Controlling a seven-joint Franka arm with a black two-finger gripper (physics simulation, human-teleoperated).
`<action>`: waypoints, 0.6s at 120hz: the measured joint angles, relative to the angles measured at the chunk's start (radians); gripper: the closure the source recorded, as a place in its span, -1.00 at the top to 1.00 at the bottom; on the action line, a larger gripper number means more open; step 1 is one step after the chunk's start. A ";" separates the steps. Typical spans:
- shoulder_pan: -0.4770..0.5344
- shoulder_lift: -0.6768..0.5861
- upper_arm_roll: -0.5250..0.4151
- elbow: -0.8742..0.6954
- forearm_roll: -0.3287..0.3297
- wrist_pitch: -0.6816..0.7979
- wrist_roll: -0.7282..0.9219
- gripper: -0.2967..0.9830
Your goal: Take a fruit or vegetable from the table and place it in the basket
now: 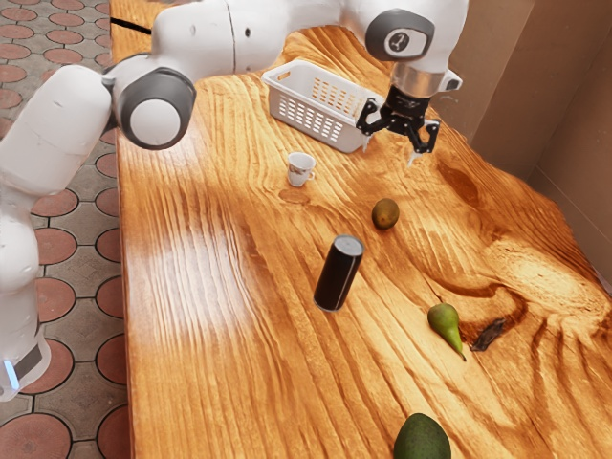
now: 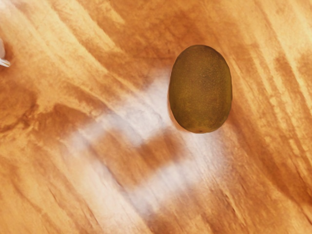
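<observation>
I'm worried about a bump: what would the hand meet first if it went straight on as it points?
Likely the tabletop beside the kiwi; depth is unclear, so the hand might clip the fruit.

Bright, warm light covers the counter [image 1: 229,206], with whitish glare toward eight o'clock in the exterior view; the wall [image 1: 540,81] toward two o'clock is dimmer. In the wrist view, a milky, soft-edged reflection spreads beside the brown fruit [image 2: 200,90], whose shadow is faint.
</observation>
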 joint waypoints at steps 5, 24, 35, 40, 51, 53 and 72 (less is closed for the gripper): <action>0.004 0.024 0.010 0.001 0.004 0.023 -0.024 0.54; 0.040 0.074 0.029 0.008 -0.002 0.082 -0.099 0.54; 0.057 0.108 0.030 0.009 -0.015 0.108 -0.132 0.54; 0.060 0.124 0.030 0.009 -0.020 0.118 -0.145 0.54; 0.062 0.143 0.028 0.010 -0.028 0.137 -0.170 0.54; 0.062 0.145 0.027 0.010 -0.029 0.142 -0.174 0.54; 0.057 0.159 0.012 0.010 -0.037 0.213 -0.206 0.54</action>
